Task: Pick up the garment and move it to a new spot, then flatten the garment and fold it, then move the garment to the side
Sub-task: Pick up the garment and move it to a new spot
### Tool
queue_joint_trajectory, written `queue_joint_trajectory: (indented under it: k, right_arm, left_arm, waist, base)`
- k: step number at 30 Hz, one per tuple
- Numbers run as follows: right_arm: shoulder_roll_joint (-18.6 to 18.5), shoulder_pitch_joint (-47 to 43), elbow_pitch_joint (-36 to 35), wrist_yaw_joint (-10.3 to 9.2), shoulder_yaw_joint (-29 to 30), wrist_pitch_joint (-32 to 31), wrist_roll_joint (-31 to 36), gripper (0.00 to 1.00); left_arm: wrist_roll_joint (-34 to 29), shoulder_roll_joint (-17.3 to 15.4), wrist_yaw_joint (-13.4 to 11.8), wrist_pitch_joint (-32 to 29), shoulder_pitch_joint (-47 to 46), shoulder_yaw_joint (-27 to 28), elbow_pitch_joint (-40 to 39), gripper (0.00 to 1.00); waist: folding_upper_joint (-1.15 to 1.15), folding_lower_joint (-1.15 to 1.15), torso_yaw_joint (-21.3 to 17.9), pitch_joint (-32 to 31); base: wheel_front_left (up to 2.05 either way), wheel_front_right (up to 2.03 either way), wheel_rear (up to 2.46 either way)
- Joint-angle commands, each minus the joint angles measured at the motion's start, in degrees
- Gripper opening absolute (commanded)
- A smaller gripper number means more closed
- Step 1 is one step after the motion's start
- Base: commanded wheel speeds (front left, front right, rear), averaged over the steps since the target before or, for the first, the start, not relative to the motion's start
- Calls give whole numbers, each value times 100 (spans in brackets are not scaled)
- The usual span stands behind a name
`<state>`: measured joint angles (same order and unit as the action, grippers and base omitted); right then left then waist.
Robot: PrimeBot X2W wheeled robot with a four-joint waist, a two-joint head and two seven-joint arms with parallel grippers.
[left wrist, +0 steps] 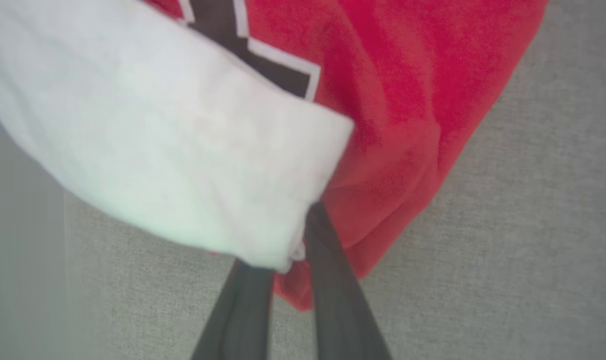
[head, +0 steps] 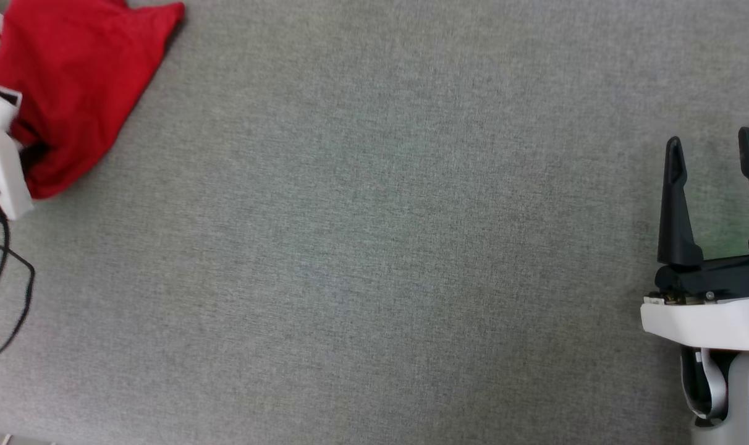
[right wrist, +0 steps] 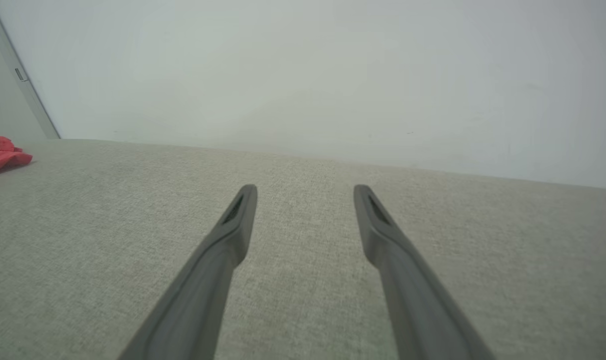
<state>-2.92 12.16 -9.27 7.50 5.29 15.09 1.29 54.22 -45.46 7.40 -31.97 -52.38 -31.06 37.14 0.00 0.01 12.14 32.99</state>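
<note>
The garment (head: 78, 80), red with a white sleeve, lies bunched at the far left corner of the grey cloth surface (head: 374, 247). My left arm's white wrist (head: 0, 167) reaches into it at the view's left edge. In the left wrist view my left gripper (left wrist: 285, 242) has its two dark fingers drawn close together on the edge of the garment's white sleeve (left wrist: 183, 150), with red cloth and black white-outlined print (left wrist: 263, 60) behind. My right gripper (head: 714, 148) stands open and empty at the right, well away from the garment (right wrist: 0, 155); its fingers (right wrist: 233, 225) spread wide over bare cloth.
A black cable (head: 10, 278) hangs from the left arm along the left edge. A pale wall (right wrist: 303, 75) rises behind the far edge of the surface. The surface's near edge shows at the lower left corner (head: 4, 436).
</note>
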Motion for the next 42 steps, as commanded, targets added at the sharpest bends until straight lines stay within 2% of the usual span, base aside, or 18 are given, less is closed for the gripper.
queue_joint_trajectory:
  k: [1, 10, 20, 26, 31, 32, 33, 34, 42]
  right_arm:
    - [9, 26, 18, -2, 4, 12, -75, 100]
    - [9, -136, 167, -2, -19, 12, -429, 100]
    - [10, -272, 259, -2, 13, 12, -778, 100]
    - [10, -244, 288, -2, 9, 12, -962, 100]
    - [10, -250, 305, -2, 63, 12, -1129, 100]
    - [10, -250, 305, -2, 63, 12, -1129, 100]
    - [10, -264, 317, -2, 90, 11, -1187, 100]
    - [10, -264, 317, -2, 90, 11, -1187, 100]
    - [10, -195, 339, -2, 103, 12, -1328, 100]
  left_arm:
    - [-14, -110, 0, 100, -157, -35, -65, 0]
    - [-365, -613, 0, 620, -904, -479, -881, 0]
    - [-721, -326, -1, 401, -1751, -1002, -2154, 0]
    - [-796, 31, -1, 317, -2022, -1490, -2775, 0]
    - [-854, 509, -1, 350, -2099, -2132, -3174, 0]
    - [-854, 509, -1, 350, -2099, -2132, -3174, 0]
    - [-861, 755, -1, 400, -2013, -2423, -3271, 0]
    - [-861, 755, -1, 400, -2013, -2423, -3271, 0]
    - [-772, 1821, -1, 894, -1516, -3815, -2865, 0]
  waist:
    - [0, -1, -2, -167]
    - [0, -1, -127, -845]
    - [0, -1, -628, -1203]
    - [0, -1, -1144, -1230]
    - [0, -1, -1547, -1171]
    - [0, -1, -1547, -1171]
    - [0, -1, -1672, -1137]
    - [0, -1, -1672, -1137]
    - [0, -1, -1915, -980]
  base:
    - [0, 0, 0]
    - [0, 0, 0]
    - [0, 0, 0]
    - [0, 0, 0]
    - [0, 0, 0]
    - [0, 0, 0]
    - [0, 0, 0]
    - [0, 0, 0]
    - [0, 0, 0]
